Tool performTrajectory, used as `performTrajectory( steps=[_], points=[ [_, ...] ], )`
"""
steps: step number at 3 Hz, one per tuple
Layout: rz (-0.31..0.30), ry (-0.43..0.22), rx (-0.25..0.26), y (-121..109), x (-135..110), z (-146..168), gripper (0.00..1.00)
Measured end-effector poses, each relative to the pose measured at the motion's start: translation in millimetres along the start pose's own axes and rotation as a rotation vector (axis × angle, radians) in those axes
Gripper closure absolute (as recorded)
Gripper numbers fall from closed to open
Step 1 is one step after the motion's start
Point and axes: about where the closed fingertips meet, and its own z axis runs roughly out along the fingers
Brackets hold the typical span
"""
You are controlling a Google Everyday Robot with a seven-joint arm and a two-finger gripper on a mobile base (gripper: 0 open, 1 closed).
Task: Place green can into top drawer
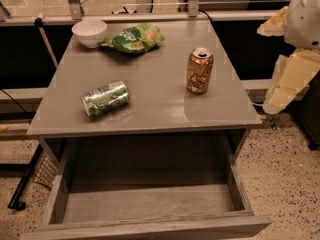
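The green can (105, 98) lies on its side on the grey table top (155, 79), left of the middle. The top drawer (150, 204) stands pulled open below the table's front edge, with a flat grey bottom and nothing in it. My gripper (289, 79) is on the pale arm at the right edge of the camera view. It hangs off the table's right side, far from the green can and holding nothing that shows.
A gold-brown can (200, 70) stands upright on the right part of the table. A green chip bag (134, 37) and a white bowl (90, 32) lie at the back. Speckled floor (290, 184) is to the right, and a black stand leg (22, 186) is at lower left.
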Motion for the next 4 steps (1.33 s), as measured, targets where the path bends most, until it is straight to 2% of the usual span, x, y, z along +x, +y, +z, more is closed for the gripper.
performTrajectory(
  steps=[1,2,3,4],
  points=[
    [-0.114,-0.049,0.018,-20,-33,-2,0.0],
    [-0.209,-0.106,-0.008,-29,-74,16,0.0],
    [-0.209,-0.106,-0.008,-29,-74,16,0.0],
    [-0.243,-0.073,-0.023,-32,-80,26,0.0]
  ],
)
